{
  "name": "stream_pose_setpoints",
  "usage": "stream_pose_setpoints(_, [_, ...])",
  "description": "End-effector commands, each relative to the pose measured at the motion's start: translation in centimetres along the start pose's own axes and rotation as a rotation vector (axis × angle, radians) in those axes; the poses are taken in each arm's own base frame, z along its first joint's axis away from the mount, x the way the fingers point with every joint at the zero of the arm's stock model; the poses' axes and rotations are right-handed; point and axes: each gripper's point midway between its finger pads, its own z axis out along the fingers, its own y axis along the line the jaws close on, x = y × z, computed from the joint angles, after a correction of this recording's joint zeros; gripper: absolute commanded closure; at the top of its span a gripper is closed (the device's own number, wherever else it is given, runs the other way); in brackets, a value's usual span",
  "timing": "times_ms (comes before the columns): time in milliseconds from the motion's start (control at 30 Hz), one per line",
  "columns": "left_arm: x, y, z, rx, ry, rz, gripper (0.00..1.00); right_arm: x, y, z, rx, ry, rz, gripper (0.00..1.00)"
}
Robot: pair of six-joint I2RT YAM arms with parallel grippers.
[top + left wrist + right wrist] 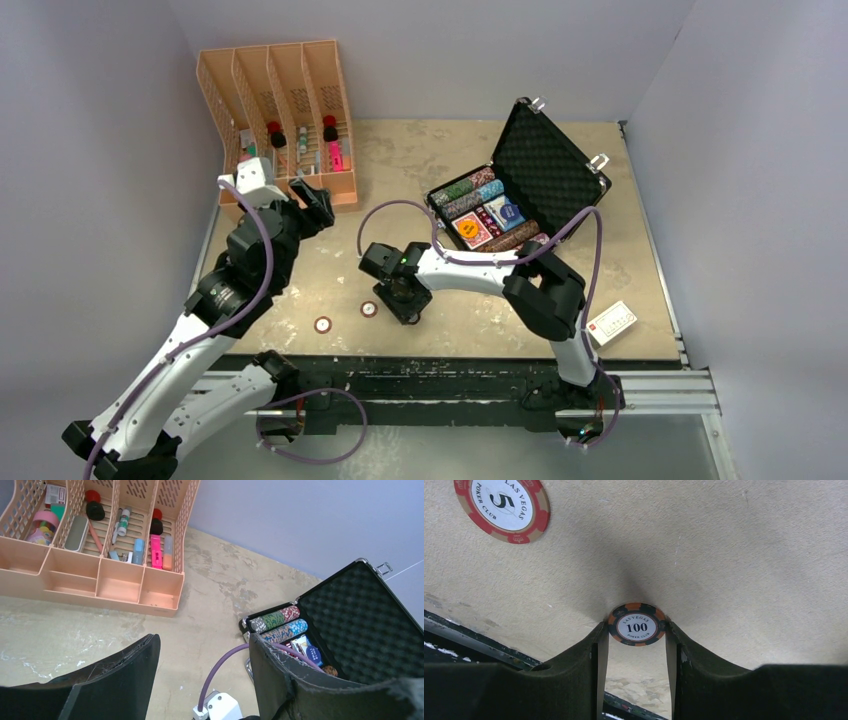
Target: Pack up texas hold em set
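Snugly between fingertips (pixel 589 666) of right end effector (pixel 635 631), in its grip: 100 chip (pixel 636 624).

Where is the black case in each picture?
Top: the case is open, up and right of the middle.
Left wrist: the case is at the lower right, lid up.
Right wrist: not in it; only the 100 chip and another chip on the table.
Landmark: the orange rack stands left of the case in the top and left wrist views.

Bare table (pixel 400 165) lies between rack (pixel 290 85) and briefcase (pixel 436 199), its lid (pixel 548 152) upright.
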Motion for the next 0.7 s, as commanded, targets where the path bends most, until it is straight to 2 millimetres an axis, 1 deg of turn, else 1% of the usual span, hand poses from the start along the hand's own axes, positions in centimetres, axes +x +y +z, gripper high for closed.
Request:
stream_pose_setpoints(0, [-0.5,0.1,-0.2,-0.002,-0.018,-0.036,0.35,0.4,-0.5,1.7,0.031,0.024,0.051,0.65])
stream_pose_setpoints(67, [-0.2,0.3,-0.2,-0.007,-0.011,-0.041,0.35,-0.5,-1.1,1.0,0.051,-0.017,0.080,0.67])
stream_pose_setpoints(133, [0.5,0.4,-0.1,-0.015,0.003,-0.050,0.35,-1.9,-1.8,-0.4,0.058,-0.079,0.114,0.67])
stream_pose_setpoints(200, [1.5,0.6,0.1,-0.023,0.025,-0.061,0.34,-3.3,-2.6,-1.9,0.061,-0.147,0.153,0.68])
stream_pose_setpoints(300, [3.2,0.8,0.6,-0.031,0.061,-0.084,0.34,-4.8,-4.0,-3.9,0.043,-0.233,0.223,0.68])
stream_pose_setpoints(433, [6.2,0.9,1.5,-0.035,0.120,-0.102,0.34,-6.0,-6.6,-5.6,0.031,-0.321,0.335,0.68])
stream_pose_setpoints(533, [9.0,0.7,2.1,-0.015,0.179,-0.104,0.34,-6.5,-8.6,-6.8,0.025,-0.381,0.422,0.69])
stream_pose_setpoints(600, [11.0,-0.2,2.5,0.037,0.226,-0.110,0.33,-6.9,-9.7,-7.6,0.020,-0.422,0.476,0.68])
stream_pose_setpoints(667, [13.7,-2.4,2.5,0.177,0.307,-0.101,0.33,-7.3,-10.3,-8.2,-0.001,-0.450,0.526,0.68])
